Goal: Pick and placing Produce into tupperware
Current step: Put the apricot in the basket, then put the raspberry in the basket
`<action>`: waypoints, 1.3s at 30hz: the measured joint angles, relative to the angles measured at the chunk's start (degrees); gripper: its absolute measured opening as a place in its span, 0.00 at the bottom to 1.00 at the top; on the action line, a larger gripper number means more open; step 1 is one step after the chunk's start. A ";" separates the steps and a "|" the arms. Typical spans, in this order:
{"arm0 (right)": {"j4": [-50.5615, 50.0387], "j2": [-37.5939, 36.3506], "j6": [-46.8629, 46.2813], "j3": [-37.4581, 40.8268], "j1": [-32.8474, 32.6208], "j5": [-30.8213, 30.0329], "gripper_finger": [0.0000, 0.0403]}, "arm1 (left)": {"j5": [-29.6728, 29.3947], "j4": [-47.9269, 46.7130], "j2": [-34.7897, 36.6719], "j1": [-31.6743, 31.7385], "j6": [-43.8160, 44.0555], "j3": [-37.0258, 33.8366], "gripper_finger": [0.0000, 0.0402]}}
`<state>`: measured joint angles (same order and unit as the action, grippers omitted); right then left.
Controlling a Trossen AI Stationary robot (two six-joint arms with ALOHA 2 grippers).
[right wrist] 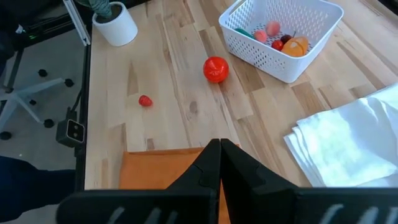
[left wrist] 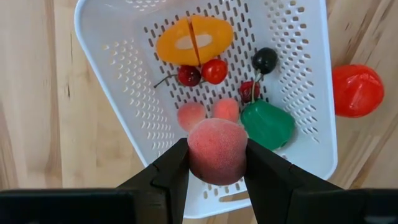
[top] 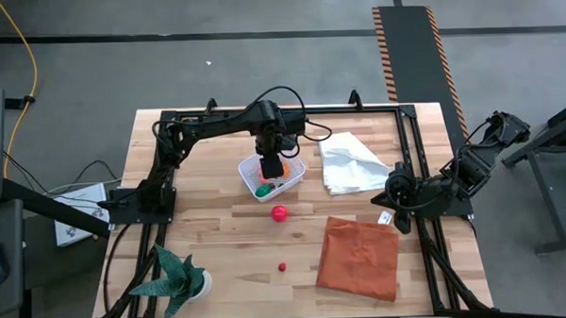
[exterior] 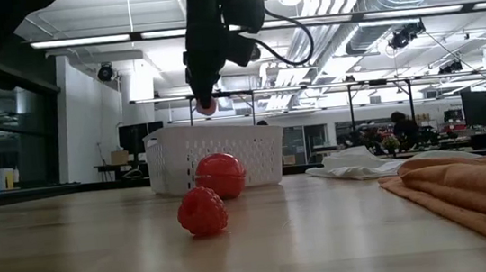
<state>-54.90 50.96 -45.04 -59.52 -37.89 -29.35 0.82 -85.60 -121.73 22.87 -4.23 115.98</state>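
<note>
A pink peach [left wrist: 217, 152] is clamped by the left gripper [left wrist: 217, 163] above the white tub [top: 294, 171], nr the table's far edge. In the high view, tub contents are mostly hidden by the arm. Right gripper [right wrist: 220, 149] is parked fully closed, empty, over the orange cloth [top: 359, 257] by the right edge.

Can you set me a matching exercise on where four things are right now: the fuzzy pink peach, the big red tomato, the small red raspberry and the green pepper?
Things:
1. fuzzy pink peach
2. big red tomato
3. small red raspberry
4. green pepper

Places:
A. lying inside the white perforated plastic tub
B. on the bare wood just outside the tub
C. clamped in the left gripper above the tub
D. on the wood farther from the tub, beside the orange cloth

Pairs: 1-C, 2-B, 3-D, 4-A
</note>
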 joint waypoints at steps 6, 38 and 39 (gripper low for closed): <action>-0.01 0.00 -1.05 -0.01 0.00 0.01 0.00 | 0.00 -0.35 0.00 0.00 0.02 0.00 0.32; -0.01 0.02 -1.66 -0.01 0.00 -1.21 0.00 | 2.62 -4.52 0.00 0.00 -0.94 -0.02 0.46; -0.01 0.02 -1.65 -0.01 0.00 -1.54 0.00 | 3.58 -4.36 0.04 0.00 -0.56 -0.02 0.45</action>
<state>-54.92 50.98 -46.69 -59.53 -37.89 -30.90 4.40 -89.96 -121.69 22.87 -4.79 115.96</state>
